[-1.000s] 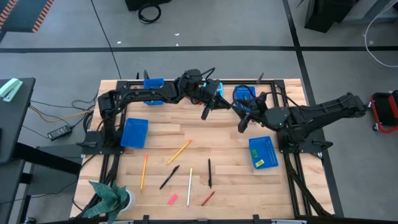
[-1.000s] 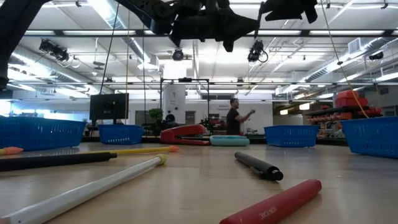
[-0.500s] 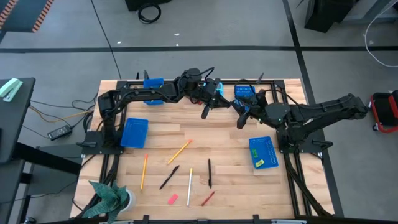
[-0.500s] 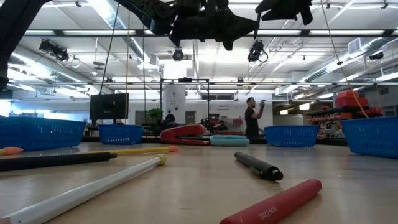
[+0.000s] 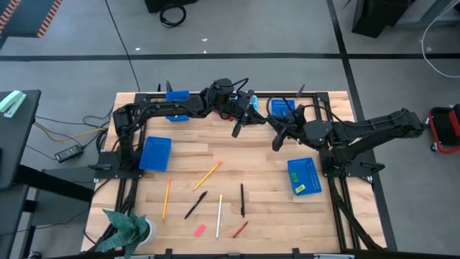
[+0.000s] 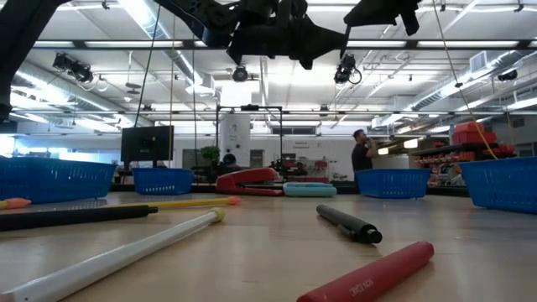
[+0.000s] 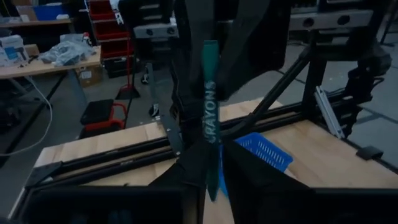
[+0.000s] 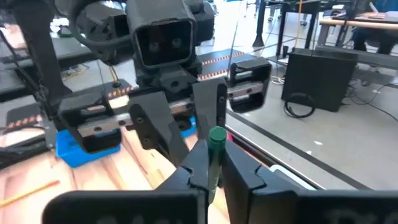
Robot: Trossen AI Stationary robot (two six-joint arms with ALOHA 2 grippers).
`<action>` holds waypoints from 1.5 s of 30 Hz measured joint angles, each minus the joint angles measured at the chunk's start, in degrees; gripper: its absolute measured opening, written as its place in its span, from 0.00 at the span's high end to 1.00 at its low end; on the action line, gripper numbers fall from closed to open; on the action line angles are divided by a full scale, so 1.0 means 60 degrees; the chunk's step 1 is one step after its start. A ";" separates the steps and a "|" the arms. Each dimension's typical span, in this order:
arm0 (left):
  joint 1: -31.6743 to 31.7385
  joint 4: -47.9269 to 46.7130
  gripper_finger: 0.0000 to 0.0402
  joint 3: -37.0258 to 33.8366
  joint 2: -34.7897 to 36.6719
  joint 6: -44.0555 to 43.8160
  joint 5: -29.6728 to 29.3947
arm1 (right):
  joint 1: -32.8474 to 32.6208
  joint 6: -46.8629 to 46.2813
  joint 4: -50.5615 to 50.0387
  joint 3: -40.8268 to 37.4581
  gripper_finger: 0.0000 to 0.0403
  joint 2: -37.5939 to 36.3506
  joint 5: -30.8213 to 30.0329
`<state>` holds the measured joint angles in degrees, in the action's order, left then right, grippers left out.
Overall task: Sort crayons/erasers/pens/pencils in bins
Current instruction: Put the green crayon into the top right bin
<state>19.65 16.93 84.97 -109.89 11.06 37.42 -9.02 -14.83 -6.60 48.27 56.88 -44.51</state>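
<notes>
Wooden table (image 5: 215, 155), lots of bare room in the middle. Up high at the far side, the left gripper (image 7: 211, 171) and the right gripper (image 8: 214, 165) both pinch one green crayon (image 7: 210, 106). Just behind them sits a blue bin (image 5: 282, 108). The right bin (image 5: 303, 173) holds a yellow eraser (image 5: 299, 189).

I can read one word clearly: "CRAYONS", printed lengthwise in pale letters down the green crayon (image 7: 210, 112) in my left wrist view. In the low view, the red crayon (image 6: 367, 273) lying nearest the camera has small dark print near its end, but I cannot make out the letters. Nothing else I see is legible.
</notes>
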 joint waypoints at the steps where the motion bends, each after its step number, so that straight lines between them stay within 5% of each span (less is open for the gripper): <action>1: 0.0073 -0.0077 0.84 0.0000 0.0000 0.0030 0.0018 | 0.0005 0.0004 -0.0072 0.0000 0.93 -0.0004 -0.0035; 9: 0.0977 -0.0647 0.71 0.0000 0.0028 -0.0162 -0.0018 | 0.0357 -0.0331 -0.0477 0.0000 0.91 -0.0007 -0.0208; 18: 0.1584 -0.4141 0.69 0.0004 0.0608 0.1031 -0.0002 | 0.2053 -0.2360 -0.3412 0.0000 0.90 0.0004 -0.0232; 24: 0.0985 -0.5280 0.75 0.0001 0.0619 0.1372 -0.0268 | 0.4434 -0.3366 -0.5473 0.0000 0.90 0.0274 0.1514; 32: -0.0011 -0.6899 0.81 0.0004 0.0619 0.2107 -0.1533 | 0.6821 -0.2403 -0.5263 0.0000 0.90 0.1225 0.4405; 36: -0.0349 -0.7403 0.84 0.0000 0.0619 0.2367 -0.2448 | 0.7417 -0.1942 -0.5258 0.0000 0.90 0.1931 0.5031; 45: -0.0424 -0.7520 0.88 0.0001 0.0619 0.2271 -0.2636 | 0.8491 -0.1231 -0.5228 0.0000 0.90 0.3170 0.5934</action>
<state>17.11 -28.19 84.98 -106.17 24.69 21.61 41.93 -22.21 -37.97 48.27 75.90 -8.91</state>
